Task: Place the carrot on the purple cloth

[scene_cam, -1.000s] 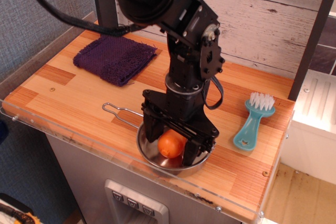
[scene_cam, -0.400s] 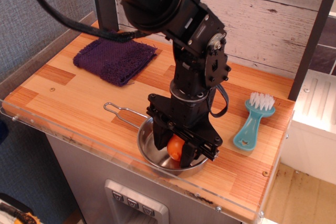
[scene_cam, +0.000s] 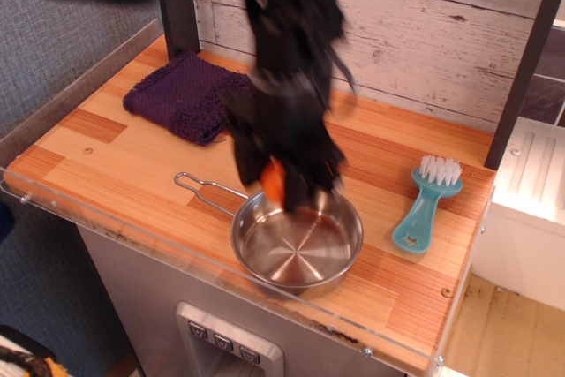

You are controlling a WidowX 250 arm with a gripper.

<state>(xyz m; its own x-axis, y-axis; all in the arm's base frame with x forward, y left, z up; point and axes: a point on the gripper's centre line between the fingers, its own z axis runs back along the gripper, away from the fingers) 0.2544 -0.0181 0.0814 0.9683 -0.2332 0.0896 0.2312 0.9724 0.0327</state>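
Motion blur covers the black robot arm (scene_cam: 282,68) and makes its shape hard to read. The gripper (scene_cam: 281,184) hangs above the far rim of the steel pan (scene_cam: 297,245), and the carrot (scene_cam: 273,181) shows as an orange patch between its dark fingers. The fingers are clamped on the carrot from both sides, though their edges are smeared. The carrot is in the air, clear of the pan, just above the wooden table (scene_cam: 132,165) at the pan's back left edge.

The pan stands near the front edge of the table. Its bowl is shiny, and a thin wire handle (scene_cam: 205,190) goes out from it to the left. The purple cloth (scene_cam: 185,94) lies folded at the back left part of the table, near the white plank wall (scene_cam: 424,33). It is well apart from the pan and from the carrot. The arm hides a little of its right edge.

To the right of the pan lies a turquoise brush (scene_cam: 424,209) with white bristles (scene_cam: 440,169) at its far end. It points away from the front edge and does not touch the pan. A clear plastic guard (scene_cam: 159,240) runs along the front of the table.
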